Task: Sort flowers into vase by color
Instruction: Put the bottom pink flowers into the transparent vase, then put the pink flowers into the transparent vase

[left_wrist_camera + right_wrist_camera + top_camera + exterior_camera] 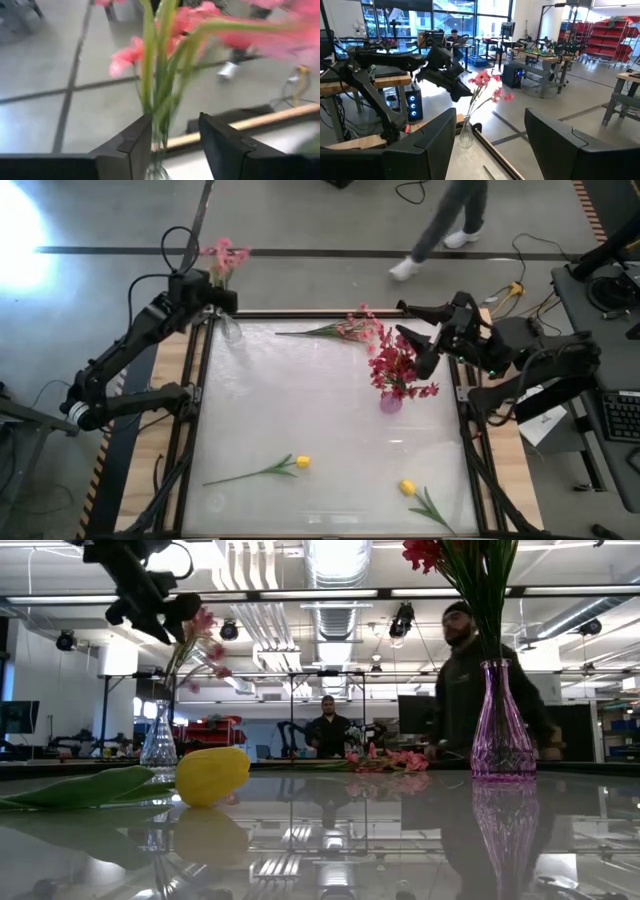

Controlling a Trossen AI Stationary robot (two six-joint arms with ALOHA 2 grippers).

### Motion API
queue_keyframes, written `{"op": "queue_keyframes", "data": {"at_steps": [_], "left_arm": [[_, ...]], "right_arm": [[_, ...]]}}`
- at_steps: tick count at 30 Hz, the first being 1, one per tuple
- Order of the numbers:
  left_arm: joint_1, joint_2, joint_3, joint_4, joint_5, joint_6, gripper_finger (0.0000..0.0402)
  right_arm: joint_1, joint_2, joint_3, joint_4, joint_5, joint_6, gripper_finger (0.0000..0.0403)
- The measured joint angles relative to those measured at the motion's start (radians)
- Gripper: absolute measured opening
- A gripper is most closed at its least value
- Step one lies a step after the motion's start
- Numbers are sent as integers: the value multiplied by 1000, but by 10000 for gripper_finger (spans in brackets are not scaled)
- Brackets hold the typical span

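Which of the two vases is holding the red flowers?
The purple vase near the right gripper holds the red flowers. The clear vase at the table's far left corner, under the left gripper, holds pink flowers.

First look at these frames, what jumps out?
Two vases: a purple vase packed with red blossom sprays at the table's right side, and a clear vase at the far left corner holding pink blossom sprays. The left gripper sits right over that clear vase, fingers apart around the stems. Two yellow tulip buds lie unsorted along the near edge.
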Motion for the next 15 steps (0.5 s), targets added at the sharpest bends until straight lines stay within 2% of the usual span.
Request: {"op": "queue_keyframes", "data": {"at_steps": [5,10,13,15], "left_arm": [[0,0,105,-188,73,-43,169],[-1,1,248,-479,160,-42,178],[-9,0,358,-667,273,28,178],[-27,-7,420,-749,407,113,178]], "right_arm": [[0,-47,0,-49,-2,38,228],[0,-89,0,-147,-49,116,228],[0,-105,0,-190,-100,145,228],[0,-111,0,-204,-114,147,228]]}}
